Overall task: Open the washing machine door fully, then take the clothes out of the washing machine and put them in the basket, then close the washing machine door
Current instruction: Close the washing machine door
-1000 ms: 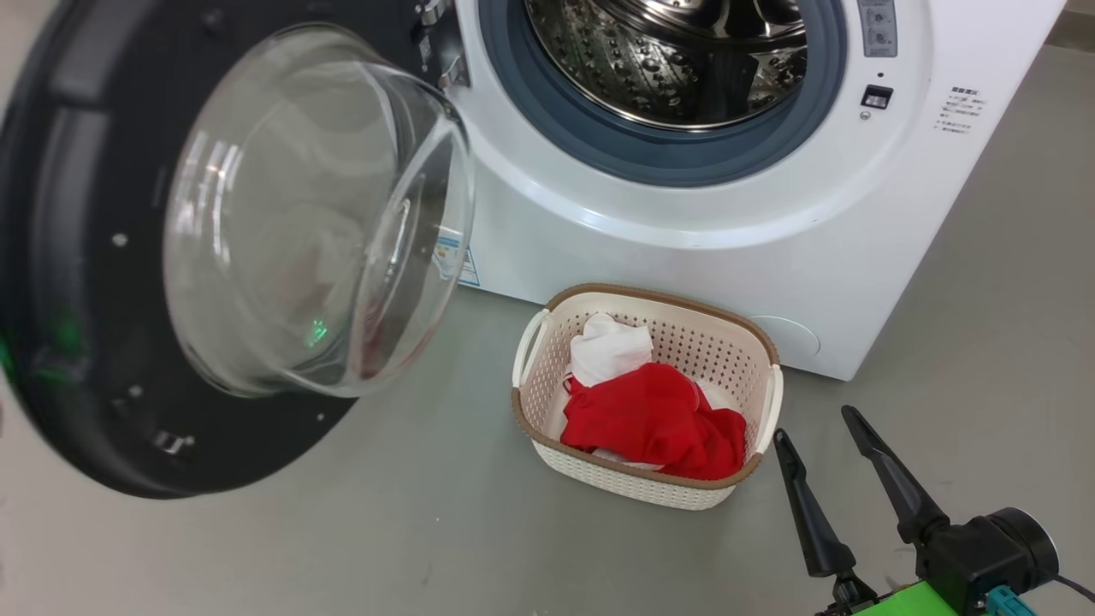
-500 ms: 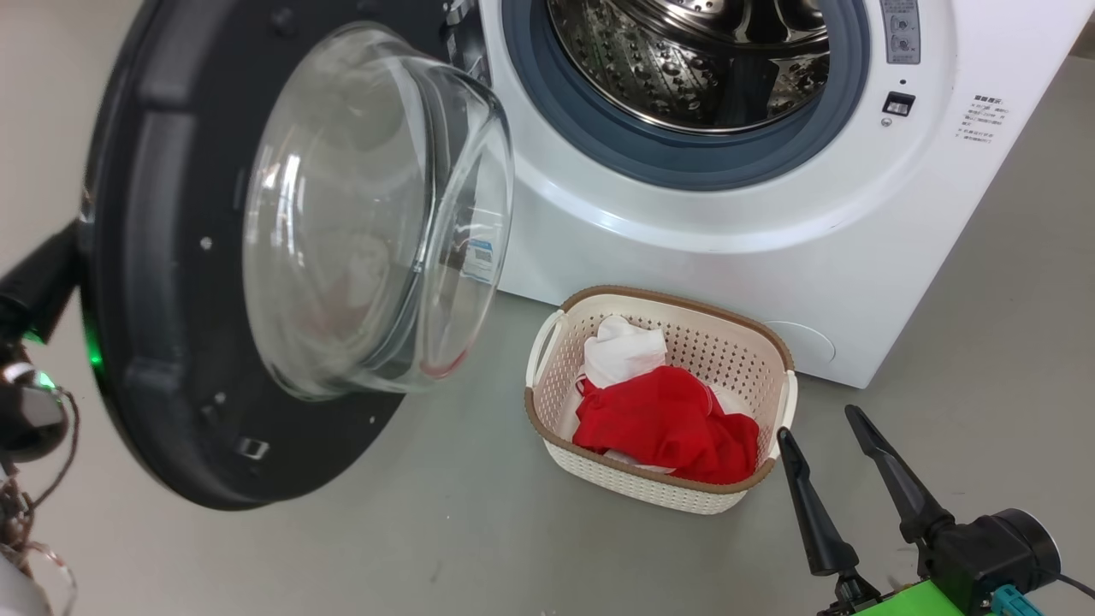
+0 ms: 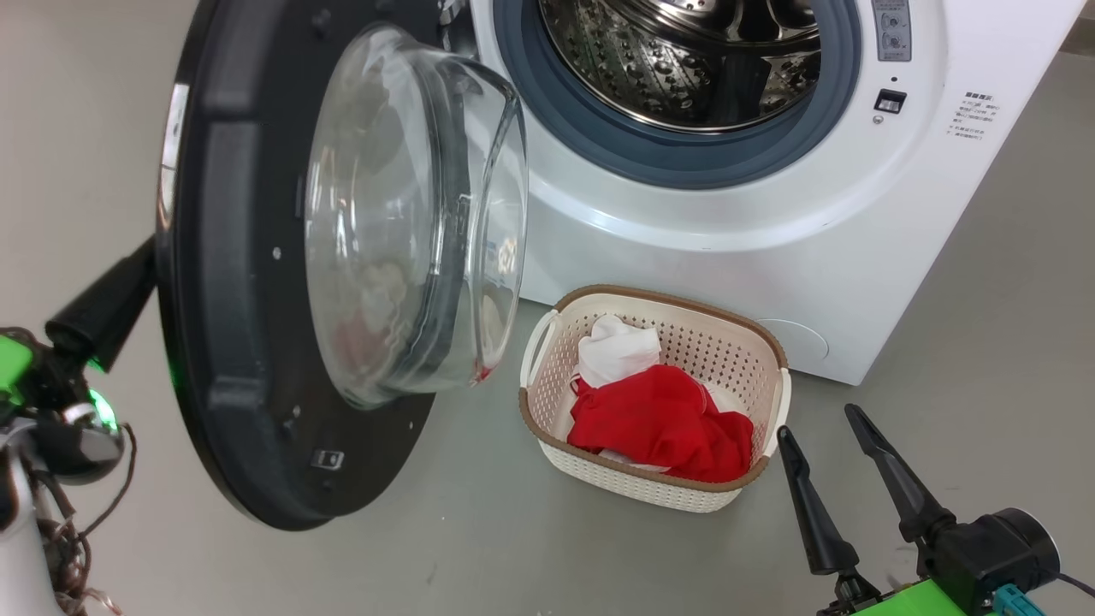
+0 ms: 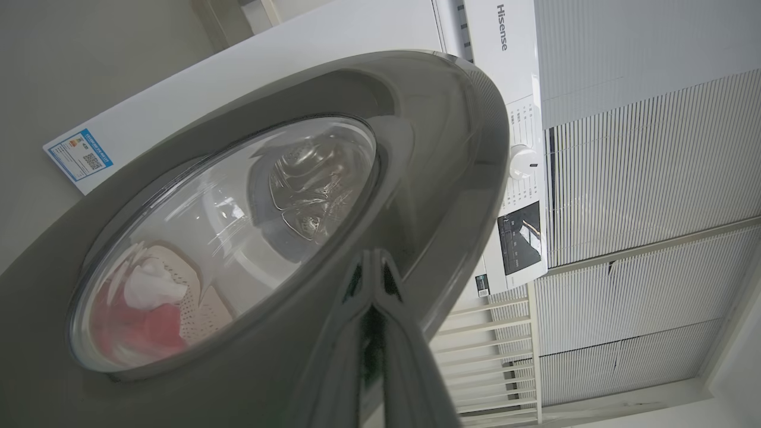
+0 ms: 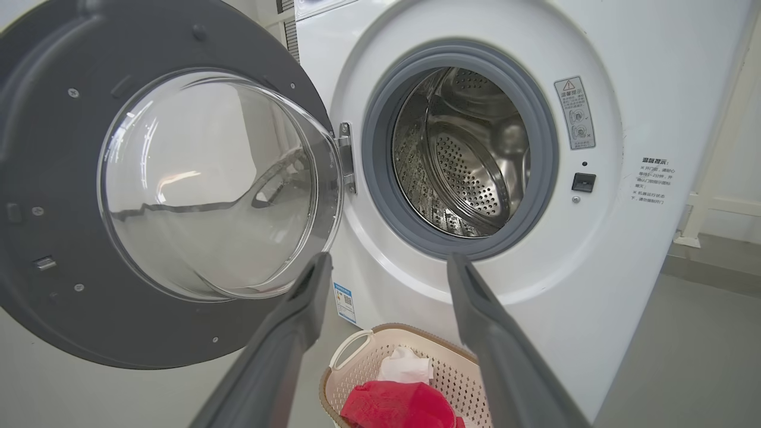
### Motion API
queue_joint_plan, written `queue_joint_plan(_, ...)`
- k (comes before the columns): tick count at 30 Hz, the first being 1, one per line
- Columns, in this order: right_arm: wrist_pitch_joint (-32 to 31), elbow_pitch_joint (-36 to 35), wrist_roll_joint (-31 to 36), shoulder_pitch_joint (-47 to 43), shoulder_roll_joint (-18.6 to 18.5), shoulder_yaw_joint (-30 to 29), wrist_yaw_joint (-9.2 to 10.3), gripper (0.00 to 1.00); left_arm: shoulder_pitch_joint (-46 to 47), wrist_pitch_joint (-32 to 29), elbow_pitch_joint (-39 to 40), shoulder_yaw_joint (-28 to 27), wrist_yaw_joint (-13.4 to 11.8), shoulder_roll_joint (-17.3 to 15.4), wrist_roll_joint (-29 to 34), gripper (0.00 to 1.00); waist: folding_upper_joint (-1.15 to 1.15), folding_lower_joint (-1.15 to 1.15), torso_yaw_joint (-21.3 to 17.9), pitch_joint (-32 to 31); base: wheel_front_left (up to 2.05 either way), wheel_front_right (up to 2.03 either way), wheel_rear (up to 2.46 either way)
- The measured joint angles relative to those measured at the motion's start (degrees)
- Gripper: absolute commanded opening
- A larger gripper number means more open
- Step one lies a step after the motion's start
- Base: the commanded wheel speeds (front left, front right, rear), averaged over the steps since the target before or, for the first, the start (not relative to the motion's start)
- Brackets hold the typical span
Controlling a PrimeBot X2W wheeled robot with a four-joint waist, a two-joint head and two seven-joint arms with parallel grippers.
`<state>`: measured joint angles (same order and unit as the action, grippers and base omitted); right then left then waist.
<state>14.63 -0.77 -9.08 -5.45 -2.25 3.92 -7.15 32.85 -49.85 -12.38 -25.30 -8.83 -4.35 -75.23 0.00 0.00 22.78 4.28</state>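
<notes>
The washing machine door stands partly open, its glass bowl facing the drum of the washing machine. My left gripper is shut behind the door. In the left wrist view its tips rest against the door's glossy outer rim. The clothes, red with a white piece, lie in the basket on the floor before the machine. My right gripper hangs open and empty just right of the basket. In the right wrist view it points at the drum, which looks bare steel.
Grey floor surrounds the basket and runs along the machine's right side. In the left wrist view, ribbed white wall panels rise behind the machine. The door swings over the floor left of the basket.
The door has swung right, toward the machine's opening, and now looks more edge-on. My left gripper has come into view behind it. The right gripper, basket and clothes stay put.
</notes>
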Motion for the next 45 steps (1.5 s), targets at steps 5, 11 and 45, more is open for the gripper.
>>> queue_joint_plan(5, 0.0, -0.3, -0.3, 0.4, 0.0, 0.0, 0.0, 1.0, -2.0, -0.1, 2.8, 1.2, -0.3, 1.0, -0.2, 0.0, 0.0, 0.0, -0.4, 0.0, 0.0, 0.0, 0.0)
queue_joint_plan(11, 0.0, -0.3, -0.5, 0.7, 0.0, 0.0, 0.0, 1.0, -4.1, 0.0, 5.4, 3.3, -0.4, 1.8, -1.2, 0.0, 0.0, 0.0, -1.1, -0.3, 0.0, 0.0, 0.0)
queue_joint_plan(45, 0.0, -0.8, -1.5, 0.7, 0.0, 0.2, 0.0, 1.0, -10.6, 11.5, 7.6, 18.7, 0.5, 2.3, -13.2, 0.0, 0.0, 0.0, -7.3, -0.3, 0.0, 0.0, 0.0)
